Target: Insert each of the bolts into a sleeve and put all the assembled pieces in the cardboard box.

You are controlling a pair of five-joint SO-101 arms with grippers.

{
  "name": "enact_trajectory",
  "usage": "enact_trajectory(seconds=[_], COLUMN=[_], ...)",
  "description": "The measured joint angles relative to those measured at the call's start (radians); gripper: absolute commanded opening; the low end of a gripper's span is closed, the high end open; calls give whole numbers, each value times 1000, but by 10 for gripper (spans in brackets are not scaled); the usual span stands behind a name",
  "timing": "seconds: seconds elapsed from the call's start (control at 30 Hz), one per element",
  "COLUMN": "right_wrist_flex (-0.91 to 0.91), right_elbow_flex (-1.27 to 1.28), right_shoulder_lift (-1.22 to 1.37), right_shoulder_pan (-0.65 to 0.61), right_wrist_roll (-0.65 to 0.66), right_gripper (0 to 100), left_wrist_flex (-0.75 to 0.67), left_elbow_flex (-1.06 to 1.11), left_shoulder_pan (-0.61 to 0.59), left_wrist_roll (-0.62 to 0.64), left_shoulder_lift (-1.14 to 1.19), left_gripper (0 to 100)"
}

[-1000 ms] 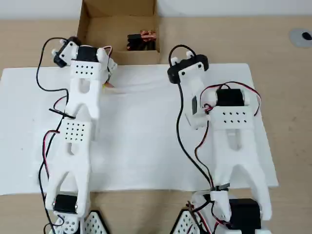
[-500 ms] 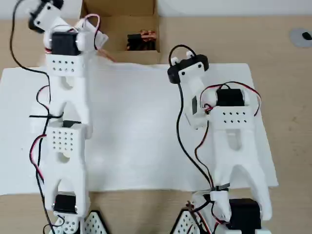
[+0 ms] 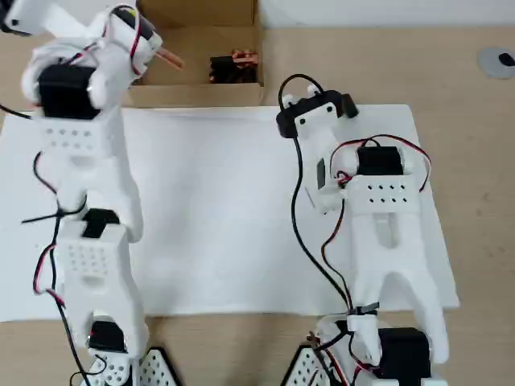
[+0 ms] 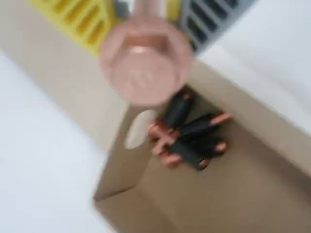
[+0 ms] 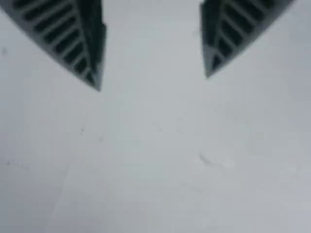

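My left gripper (image 3: pixel 150 48) is raised at the near left corner of the cardboard box (image 3: pixel 193 95) and is shut on a copper bolt piece (image 3: pixel 168 58), whose tip sticks out over the box. In the left wrist view the bolt's round head (image 4: pixel 146 53) sits between the yellow and grey fingers of the left gripper (image 4: pixel 146 26), above the box (image 4: pixel 121 165). Several black-sleeved copper bolts (image 4: pixel 189 136) lie in a heap inside the box (image 3: pixel 234 66). My right gripper (image 5: pixel 151 81) hangs open over the bare white sheet, by the sheet's far edge (image 3: pixel 312 112).
A white sheet (image 3: pixel 241 217) covers the table between the arms. The box stands just past its far edge. A small dark disc (image 3: pixel 499 59) lies at the far right of the wooden table.
My left arm has risen and swung left and away, carrying the bolt piece from the sheet's far edge up to the box's left side. The right arm has stayed in place.
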Motion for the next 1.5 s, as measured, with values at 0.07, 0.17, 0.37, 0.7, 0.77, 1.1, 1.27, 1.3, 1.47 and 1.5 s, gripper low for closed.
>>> enact_trajectory(seconds=[0.07, 0.17, 0.37, 0.7, 0.77, 1.1, 1.27, 1.3, 1.47, 1.5], right_wrist_flex=[0, 0, -54, -12, 18, 236, 325, 336, 385, 387], right_elbow_flex=[0, -11, -166, -629, -730, -1062, -1062, -1062, -1060, -1049], right_shoulder_lift=[0, 0, 18, 470, 580, 936, 937, 936, 767, 700], right_shoulder_pan=[0, 0, 0, 0, 14, 78, 40, 31, 11, 9], right_wrist_roll=[-34, -58, -61, -77, -109, -173, -95, -87, -80, -81], right_gripper=[177, 177, 177, 177, 177, 176, 175, 174, 174, 174], left_wrist_flex=[0, 0, 0, -2, -2, -55, -176, -196, -235, -247], left_elbow_flex=[104, 353, 999, 1574, 1619, 1803, 1999, 2039, 2182, 2209], left_shoulder_pan=[0, 0, 0, -43, -63, -72, -74, -74, -75, -75], left_wrist_roll=[-52, -118, -344, -726, -743, -783, -838, -839, -839, -839], left_shoulder_lift=[-86, -238, -623, -980, -980, -951, -990, -1026, -1339, -1425], left_gripper=[2, 2, 2, 2, 2, 3, 3, 3, 3, 3])
